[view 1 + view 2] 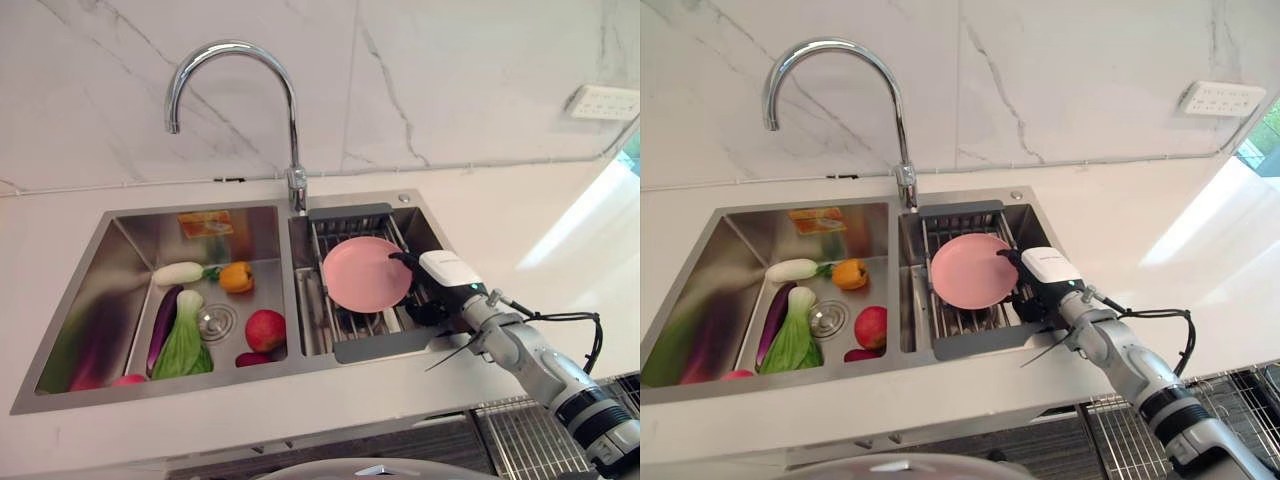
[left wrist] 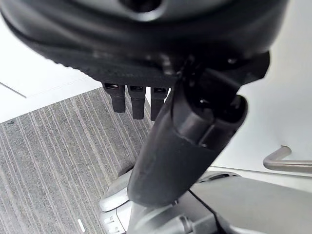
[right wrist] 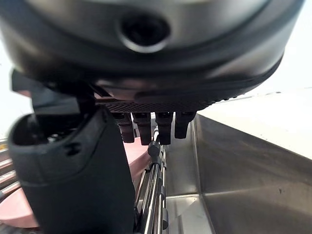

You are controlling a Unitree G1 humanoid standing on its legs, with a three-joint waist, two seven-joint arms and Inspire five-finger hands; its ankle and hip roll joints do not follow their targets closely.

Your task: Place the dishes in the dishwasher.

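Pink plate (image 1: pixel 365 272), round and plain, leans in the dish rack (image 1: pixel 350 330) in the right sink basin; right hand (image 1: pixel 432 288) touches its right rim, fingers (image 3: pixel 154 127) fairly straight. Left hand (image 2: pixel 185 131) relaxed, empty.

Pink plate (image 1: pixel 968 270) lies on the dark wire rack (image 1: pixel 965 320) in the right sink basin (image 1: pixel 1035 225), centre frame. Right hand (image 1: pixel 1040 285) sits at the plate's right edge, fingers nearly fully open. Left basin (image 1: pixel 730 255), centre left, holds a red apple (image 1: pixel 871 327), orange pepper (image 1: pixel 849 273), aubergine (image 1: pixel 774 312) and leafy greens (image 1: pixel 792 342). Chrome tap (image 1: pixel 840 95) stands upper left.
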